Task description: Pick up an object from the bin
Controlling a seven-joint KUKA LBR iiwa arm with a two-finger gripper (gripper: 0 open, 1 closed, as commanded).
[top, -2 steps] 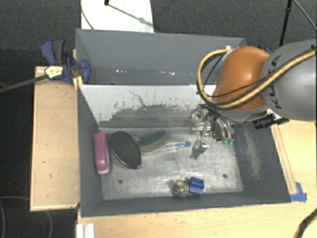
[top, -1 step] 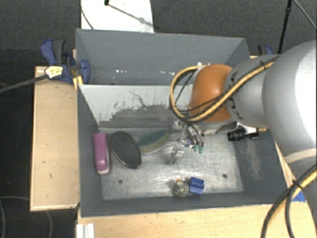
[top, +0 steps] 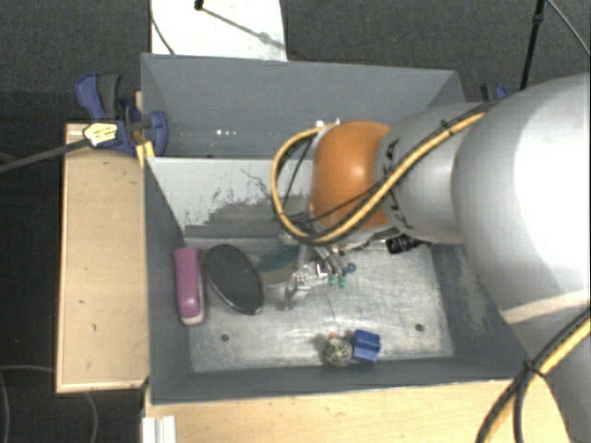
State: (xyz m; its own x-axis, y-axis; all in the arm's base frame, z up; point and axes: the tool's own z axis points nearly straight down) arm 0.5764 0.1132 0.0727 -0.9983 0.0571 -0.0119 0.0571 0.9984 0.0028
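Grey metal bin (top: pixel 406 314), few loose items, no heap. Nearest, close against the middle of the bin's near wall: a small blue piece (top: pixel 367 344) touching a roundish yellow-grey lump (top: pixel 336 350) on its left; can't tell if they are one item or two. Further in, by the left wall: a pink oblong block (top: pixel 189 285) lying flat, long side along that wall. Just beside it, toward the bin's middle: a dark grey oval disc (top: pixel 234 280), flat on the floor, apart from the pink block by a thin gap. The jaws are down low at the middle of the bin floor, just beside the disc's edge on the side away from the pink block; whether they touch it is unclear. The metal tool parts crowd together there, so can't tell if the jaws are apart or together, or if anything sits between them. A small teal piece (top: pixel 273 263) lies just behind the disc's far edge, close to the tool. A tiny green bit (top: pixel 340 276) shows at the tool's other side; can't tell if it is loose or part of the robot. Above the tool: the orange wrist cover (top: pixel 346 169), with yellow and black cables (top: pixel 288 212) looping round it. The silver arm (top: pixel 517 192) comes in over the bin's right wall. The floor toward the right wall is bare and scuffed.
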